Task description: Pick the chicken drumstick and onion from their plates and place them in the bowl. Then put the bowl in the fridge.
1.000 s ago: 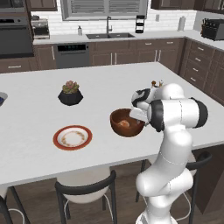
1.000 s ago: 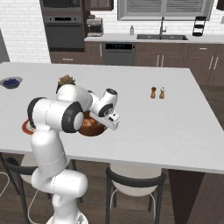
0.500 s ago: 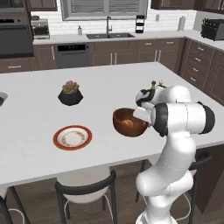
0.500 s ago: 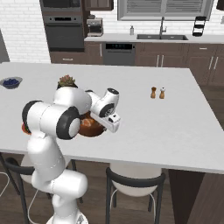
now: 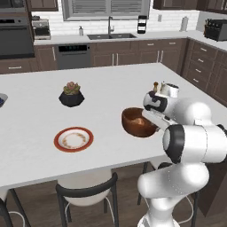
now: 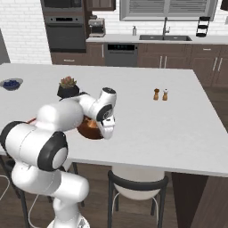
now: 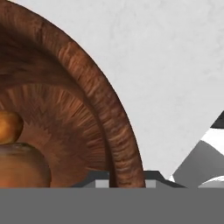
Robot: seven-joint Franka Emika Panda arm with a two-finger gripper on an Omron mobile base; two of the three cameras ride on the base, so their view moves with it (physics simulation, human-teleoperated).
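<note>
In the left base view we see the bowl (image 5: 136, 123) right of centre on the white counter (image 5: 106, 88), with the gripper (image 5: 150, 119) at its right rim. The jaws are narrow, pinched on the bowl's wall; the hand view shows the rim (image 7: 114, 131) running down between the two finger tips at the bottom edge. In the pictures we cannot tell whether the bowl rests on the counter or is just off it.

Inside the bowl, at the lower left of the hand view, lie the onion (image 7: 19, 164) and, just above it and touching, the golden drumstick (image 7: 8, 126).

The red-rimmed plate (image 5: 73, 139) sits left of the bowl, in the lower left of the left base view, well apart from it. Above that plate stands the succulent (image 5: 71, 93) in its black pot.

In the right base view the bowl (image 6: 89, 128) shows left of centre, partly behind the arm, with the gripper (image 6: 107, 130) at its near right edge. The succulent (image 6: 67, 87) is just above and left of it. The blueberry dish (image 6: 11, 83) lies at the far left edge, and two shakers (image 6: 160, 94) stand right of centre, well apart from the bowl.
</note>
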